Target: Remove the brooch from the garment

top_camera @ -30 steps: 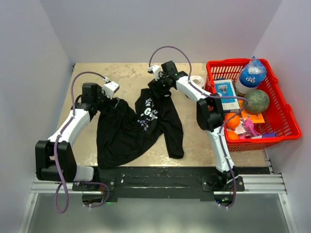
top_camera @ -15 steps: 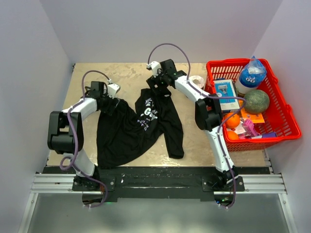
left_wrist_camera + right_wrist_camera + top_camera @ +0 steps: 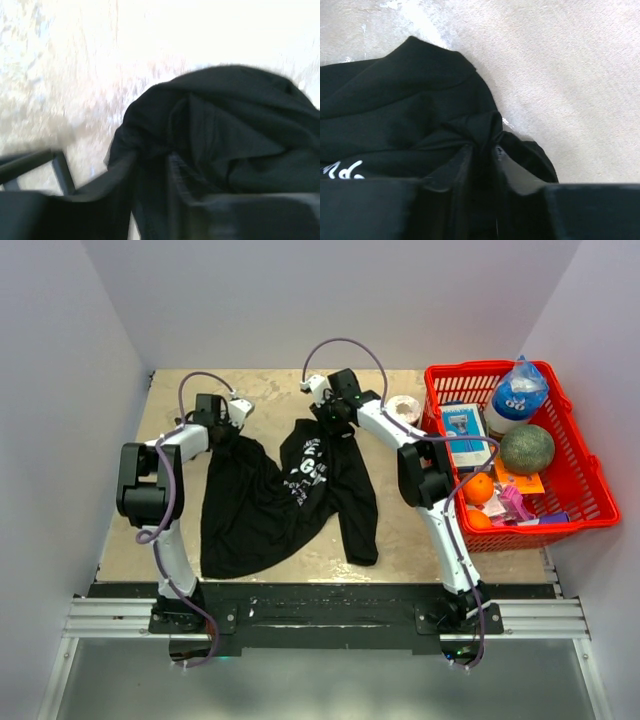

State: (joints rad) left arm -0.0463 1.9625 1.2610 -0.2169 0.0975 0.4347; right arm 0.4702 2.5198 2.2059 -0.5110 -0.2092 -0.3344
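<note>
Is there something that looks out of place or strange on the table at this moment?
The black T-shirt is crumpled and twisted, not flat: the left gripper and the right gripper each pinch a fold at its far edge. A small brooch shows beside the right gripper. Nothing looks spilled or broken.

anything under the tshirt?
The T-shirt lies bunched on the table; only tabletop shows around it. A brooch is visible on it by the right gripper; folds cover whatever is beneath.

I work in a lab test cell: plain pale walls (image 3: 330, 300) box in a tan table (image 3: 270, 390), a bolted metal rail (image 3: 540, 623) runs at 6 o'clock, and a red basket (image 3: 480, 367) of props sits at 3 o'clock.
</note>
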